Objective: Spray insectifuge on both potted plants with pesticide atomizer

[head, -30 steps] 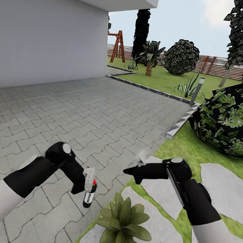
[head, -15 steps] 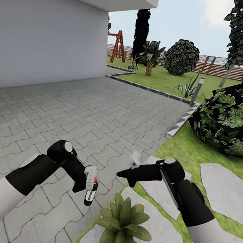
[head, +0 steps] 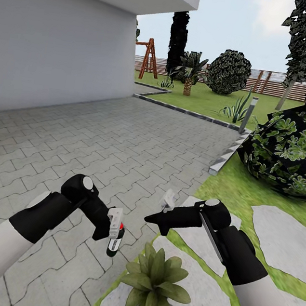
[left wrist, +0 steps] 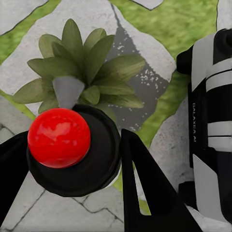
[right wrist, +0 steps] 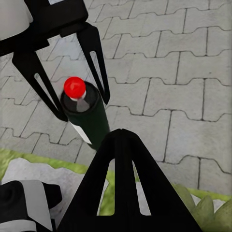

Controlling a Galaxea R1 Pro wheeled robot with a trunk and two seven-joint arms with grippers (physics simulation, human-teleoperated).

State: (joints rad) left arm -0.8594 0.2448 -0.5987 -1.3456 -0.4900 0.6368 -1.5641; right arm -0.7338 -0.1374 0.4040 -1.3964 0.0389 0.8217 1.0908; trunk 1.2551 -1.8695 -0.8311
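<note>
The left gripper point(head: 114, 229) holds the atomizer point(head: 114, 245) by its neck, fingers closed on either side of the dark bottle just under the red cap, as the right wrist view shows point(right wrist: 86, 115). The bottle hangs upright over the paving point(head: 123, 158), near the edge where it meets the lawn point(head: 226, 183). One plant point(head: 155, 277) sits just beside and below it, rooted among the stepping stones point(head: 196, 295); the left wrist view looks past the red cap straight onto its leaves point(left wrist: 92, 63). The right gripper point(head: 156, 218) hangs close to the bottle with its fingers pressed together and nothing in them. The pickup looks done, and spraying this plant is the step in hand. Next, the nozzle likely needs aiming at the rosette, with the right gripper perhaps working the trigger.
</note>
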